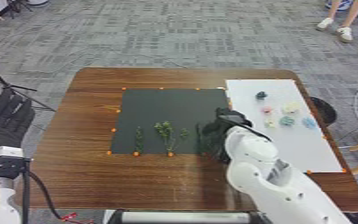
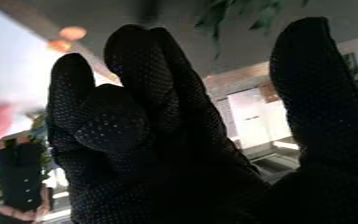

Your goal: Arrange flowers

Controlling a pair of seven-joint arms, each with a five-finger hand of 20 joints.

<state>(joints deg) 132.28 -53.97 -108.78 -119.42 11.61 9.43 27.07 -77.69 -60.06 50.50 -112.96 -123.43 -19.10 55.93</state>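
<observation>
My right hand (image 1: 226, 127) is over the right edge of the dark mat (image 1: 162, 100) in the head view. A green stem stands out dimly beside its fingers. Farther left on the mat lie a leafy stem (image 1: 166, 131), a narrow one (image 1: 139, 140) and a small sprig (image 1: 183, 133). Up close in the right wrist view, the right hand (image 2: 149, 115) has its thumb apart from the fingers, one finger bent and nothing held; green leaves (image 2: 264, 16) hang beyond the fingertips. Fingers extended, my left hand (image 1: 5, 120) is at the left edge.
On the white sheet (image 1: 255, 86) at the right are small flower heads: dark (image 1: 262, 95), pink (image 1: 267, 110), cream (image 1: 290, 107), teal (image 1: 286, 121) and blue (image 1: 309, 123). Orange dots mark the mat's edges. A black bin (image 1: 325, 111) stands past the table's right edge.
</observation>
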